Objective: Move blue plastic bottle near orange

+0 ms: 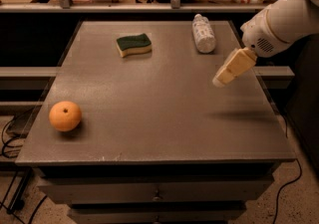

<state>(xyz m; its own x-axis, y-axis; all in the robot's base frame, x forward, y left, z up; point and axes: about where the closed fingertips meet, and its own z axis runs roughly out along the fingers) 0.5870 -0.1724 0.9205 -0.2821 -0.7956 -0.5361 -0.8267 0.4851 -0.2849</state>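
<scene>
Over the right side, gripper (219, 80) (open, empty) hovers near untouched bottle (203, 33); orange (65, 116) lies well apart, near left.

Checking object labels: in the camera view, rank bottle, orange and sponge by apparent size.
1. bottle, longest.
2-3. orange and sponge look alike; the orange is nearer, so unranked.
The gripper hovers beside the bottle, toward the camera.

1. Pretty dim in here, warm light from above, brightest past the table's (149, 93) far edge.
2. The gripper (220, 80) hangs over the table's right side and drops a soft shadow toward the front edge.
3. The orange (65, 116) at the table's front-left has a small dark shadow hugging its right.
</scene>
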